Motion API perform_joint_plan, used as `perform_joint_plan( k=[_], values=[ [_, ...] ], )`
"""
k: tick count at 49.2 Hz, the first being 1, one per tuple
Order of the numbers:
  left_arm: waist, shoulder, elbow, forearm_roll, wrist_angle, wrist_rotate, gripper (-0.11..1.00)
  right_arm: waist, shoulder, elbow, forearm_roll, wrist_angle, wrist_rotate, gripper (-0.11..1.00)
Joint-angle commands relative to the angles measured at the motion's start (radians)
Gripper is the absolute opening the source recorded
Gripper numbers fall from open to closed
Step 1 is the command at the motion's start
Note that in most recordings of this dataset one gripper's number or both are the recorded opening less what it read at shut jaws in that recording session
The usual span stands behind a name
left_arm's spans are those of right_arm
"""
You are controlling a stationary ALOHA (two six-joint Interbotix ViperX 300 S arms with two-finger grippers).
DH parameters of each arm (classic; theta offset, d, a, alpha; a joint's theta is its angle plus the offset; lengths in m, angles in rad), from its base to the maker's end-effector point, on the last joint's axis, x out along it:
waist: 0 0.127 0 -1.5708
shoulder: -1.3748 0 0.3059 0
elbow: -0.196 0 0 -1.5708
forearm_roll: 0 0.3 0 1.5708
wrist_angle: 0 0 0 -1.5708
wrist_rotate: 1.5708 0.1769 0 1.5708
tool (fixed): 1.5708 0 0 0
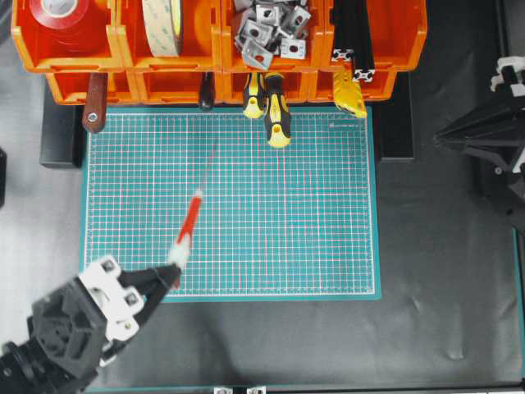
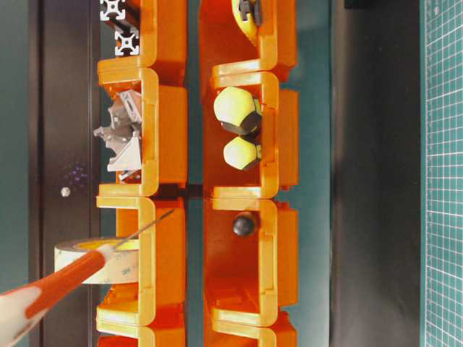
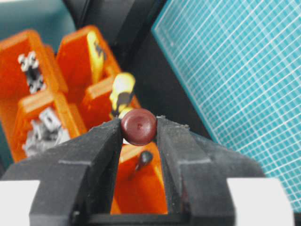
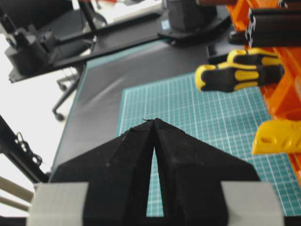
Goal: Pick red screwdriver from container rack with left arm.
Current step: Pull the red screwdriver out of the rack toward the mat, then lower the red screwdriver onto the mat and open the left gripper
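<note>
The red screwdriver [image 1: 189,226] hangs high over the green mat, out of the container rack [image 1: 220,37], with its thin shaft pointing up-right toward the bins. My left gripper [image 1: 171,275] at the bottom left is shut on its handle end. In the left wrist view the round red end cap [image 3: 138,127] is pinched between the black fingertips [image 3: 106,136], with the orange rack [image 3: 80,61] blurred behind. The table-level view shows the red and white handle [image 2: 58,285] and its shaft in front of the rack [image 2: 166,130]. My right gripper [image 4: 153,121] is shut and empty at the right side.
Two yellow-and-black screwdrivers [image 1: 277,111] and a maroon handle with a hole [image 1: 93,103] stick out of the lower bins. The upper bins hold tape rolls [image 1: 162,25] and metal brackets [image 1: 267,29]. The green cutting mat [image 1: 312,230] lies under the work area.
</note>
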Motion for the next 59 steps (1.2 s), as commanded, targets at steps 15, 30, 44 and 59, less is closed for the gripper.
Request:
perform_joint_plan(
  k=[15, 30, 44, 59],
  values=[
    [0.052, 0.028, 0.206, 0.005, -0.250, -0.103, 0.25, 0.002, 0.025, -0.058, 0.000, -0.117, 0.002, 0.00],
    [0.186, 0.028, 0.345, 0.005, -0.486, -0.155, 0.25, 0.000, 0.032, -0.057, 0.003, -0.094, 0.005, 0.00],
    [0.314, 0.035, 0.400, 0.005, -0.627, -0.160, 0.25, -0.011, 0.034, -0.055, 0.003, -0.069, 0.003, 0.00],
    [0.350, 0.046, 0.419, -0.002, -0.675, -0.160, 0.25, -0.011, 0.034, -0.055, 0.003, -0.048, 0.005, 0.00]
  ],
)
